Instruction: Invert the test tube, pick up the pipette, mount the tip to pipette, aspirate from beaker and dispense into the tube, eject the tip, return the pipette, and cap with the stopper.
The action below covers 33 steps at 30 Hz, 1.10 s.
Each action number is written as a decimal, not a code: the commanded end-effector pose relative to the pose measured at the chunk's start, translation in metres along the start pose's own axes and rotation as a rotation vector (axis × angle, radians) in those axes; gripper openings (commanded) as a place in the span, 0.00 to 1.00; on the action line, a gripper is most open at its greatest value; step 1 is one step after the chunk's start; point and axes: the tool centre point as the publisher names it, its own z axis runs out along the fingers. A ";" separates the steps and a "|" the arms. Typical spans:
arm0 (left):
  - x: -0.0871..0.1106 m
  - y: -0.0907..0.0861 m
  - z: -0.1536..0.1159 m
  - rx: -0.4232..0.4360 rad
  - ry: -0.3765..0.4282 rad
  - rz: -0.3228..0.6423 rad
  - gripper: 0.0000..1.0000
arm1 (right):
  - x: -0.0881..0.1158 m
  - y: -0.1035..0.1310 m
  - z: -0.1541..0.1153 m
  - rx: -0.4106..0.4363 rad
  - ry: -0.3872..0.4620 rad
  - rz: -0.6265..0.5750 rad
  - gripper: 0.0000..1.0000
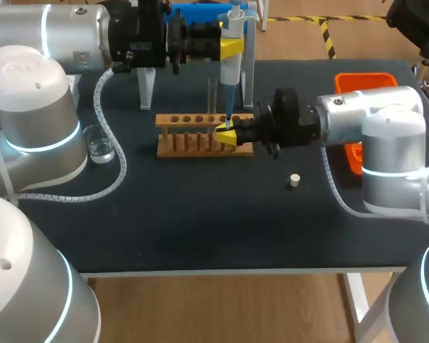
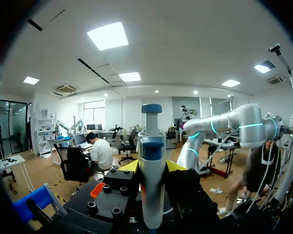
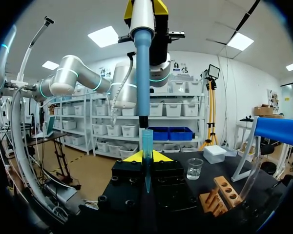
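Two holds — pipette (image 2: 151, 161) between left jaws, tip (image 3: 147, 142) between right jaws

Overhead rear camera; wrist cameras near pipette (image 1: 231, 68)

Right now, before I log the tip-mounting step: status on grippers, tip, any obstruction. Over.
Left gripper shut on pipette. Right gripper shut on tip, upright under the pipette's nose; seating unclear. Nothing between them; rack close beside right gripper.
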 end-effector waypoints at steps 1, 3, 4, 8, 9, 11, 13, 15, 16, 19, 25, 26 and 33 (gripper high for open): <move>0.001 0.000 -0.001 0.001 -0.001 0.001 0.00 | 0.000 0.000 0.001 -0.002 -0.002 -0.002 0.00; 0.001 0.000 -0.001 0.001 -0.001 0.001 0.00 | 0.000 0.001 0.001 -0.002 -0.002 -0.003 0.00; 0.001 0.000 -0.001 0.001 -0.001 0.001 0.00 | 0.000 0.001 0.001 -0.003 -0.001 -0.004 0.00; 0.001 0.000 -0.001 0.001 -0.001 0.001 0.00 | -0.001 0.003 0.001 -0.004 -0.001 -0.008 0.00; 0.001 0.000 -0.001 0.001 -0.001 0.001 0.00 | 0.000 0.003 0.001 -0.004 -0.001 -0.010 0.00; 0.001 0.000 -0.001 0.001 -0.001 0.001 0.00 | 0.000 0.004 0.001 -0.006 -0.001 -0.012 0.00; 0.001 0.000 -0.001 0.001 -0.001 0.001 0.00 | 0.000 0.004 0.001 -0.007 -0.001 -0.014 0.00; 0.001 0.000 -0.001 0.001 -0.001 0.001 0.00 | 0.000 0.005 0.001 -0.008 -0.001 -0.017 0.00; 0.001 0.000 -0.001 0.001 -0.001 0.001 0.00 | 0.000 0.005 0.001 -0.009 -0.001 -0.018 0.00; 0.001 0.000 -0.001 0.001 -0.001 0.001 0.00 | 0.000 0.006 0.000 -0.011 -0.002 -0.022 0.00; 0.001 0.000 -0.001 0.001 -0.001 0.001 0.00 | 0.000 0.008 0.000 -0.013 -0.004 -0.028 0.00; 0.001 0.000 -0.001 0.001 -0.001 0.001 0.00 | 0.000 0.008 0.000 -0.013 -0.004 -0.030 0.00; 0.001 0.000 -0.001 0.001 -0.001 0.001 0.00 | 0.002 0.009 0.000 -0.015 -0.003 -0.037 0.00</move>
